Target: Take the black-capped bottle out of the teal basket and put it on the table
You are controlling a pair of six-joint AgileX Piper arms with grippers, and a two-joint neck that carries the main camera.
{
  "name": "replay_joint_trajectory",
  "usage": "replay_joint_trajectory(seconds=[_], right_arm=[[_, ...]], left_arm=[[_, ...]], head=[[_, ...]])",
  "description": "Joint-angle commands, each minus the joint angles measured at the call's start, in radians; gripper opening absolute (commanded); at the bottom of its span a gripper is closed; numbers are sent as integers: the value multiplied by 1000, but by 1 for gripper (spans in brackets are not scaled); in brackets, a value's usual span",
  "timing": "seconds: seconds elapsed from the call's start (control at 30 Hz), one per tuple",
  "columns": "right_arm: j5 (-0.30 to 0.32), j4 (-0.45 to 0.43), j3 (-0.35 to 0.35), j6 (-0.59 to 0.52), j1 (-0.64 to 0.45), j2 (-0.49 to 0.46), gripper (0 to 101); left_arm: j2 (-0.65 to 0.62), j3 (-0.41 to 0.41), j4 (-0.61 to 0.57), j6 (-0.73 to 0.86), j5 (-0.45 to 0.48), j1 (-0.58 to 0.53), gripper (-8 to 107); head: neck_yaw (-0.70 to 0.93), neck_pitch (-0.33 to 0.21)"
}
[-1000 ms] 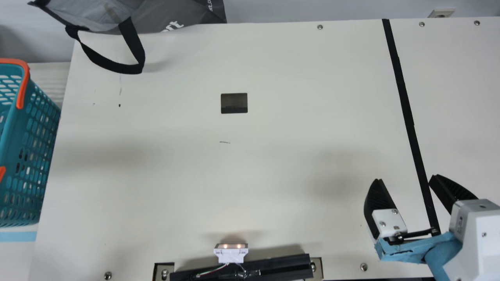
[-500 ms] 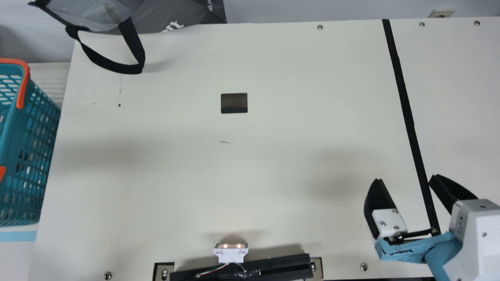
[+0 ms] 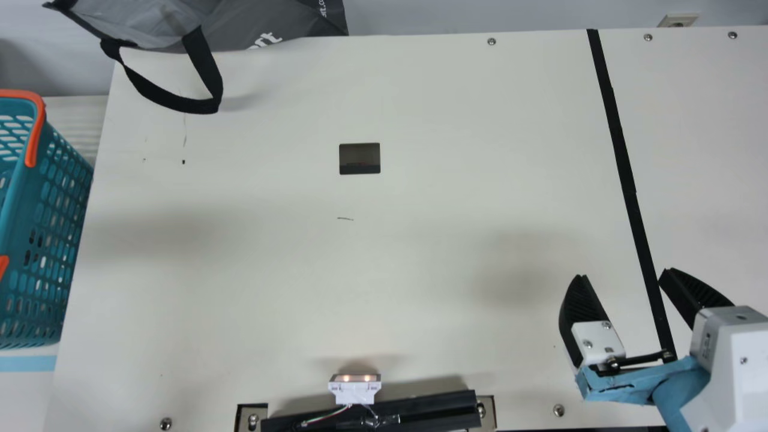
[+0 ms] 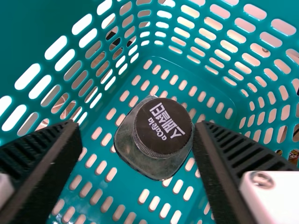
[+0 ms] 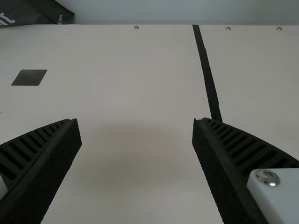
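Note:
At the front right of the table (image 3: 420, 270) in the main view, my right gripper (image 3: 623, 273) stands open above the surface. The right wrist view has the same right gripper (image 5: 135, 123) with bare table between its parted fingers. The teal basket (image 3: 48, 222) is at the main view's left edge, beside the table. Inside the basket (image 4: 224, 88) in the left wrist view, the black-capped bottle (image 4: 163, 126) stands on the slotted floor, seen from above. My left gripper (image 4: 135, 126) is open over it, its fingers on either side of the cap; whether one touches the bottle I cannot tell.
A grey bag (image 3: 252, 27) with a black strap (image 3: 174, 102) lies at the back left. A dark rectangle (image 3: 360, 159) and a black tape line (image 3: 624, 168) mark the tabletop. At the front edge are a black bar (image 3: 420, 411) and a small lit device (image 3: 355, 389).

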Motion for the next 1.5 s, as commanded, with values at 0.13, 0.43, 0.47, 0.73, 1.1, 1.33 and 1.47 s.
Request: replay_joint_trajectory(seconds=[0.13, 0.43, 0.47, 0.73, 1.1, 1.33, 1.47], right_arm=[[0, 0, 0, 0, 0, 0, 91], [0, 0, 0, 0, 0, 0, 91], [0, 0, 0, 0, 0, 0, 91], [0, 0, 0, 0, 0, 0, 91], [0, 0, 0, 0, 0, 0, 91], [0, 0, 0, 0, 0, 0, 91], [0, 0, 0, 0, 0, 0, 91]], left_arm=[[9, -5, -2, 5, -6, -5, 0], [8, -7, 13, -11, -8, -11, 0], [7, -8, 16, -14, -7, -11, 15], [10, -24, 37, -34, -8, -13, 107], [36, -50, 48, -42, -23, -15, 107], [53, -60, 46, -41, -35, -21, 38], [53, -60, 49, -41, -40, -22, 0]], head=[[8, -4], [8, -4], [8, -4], [8, -4], [8, -4], [8, -4], [8, -4]])
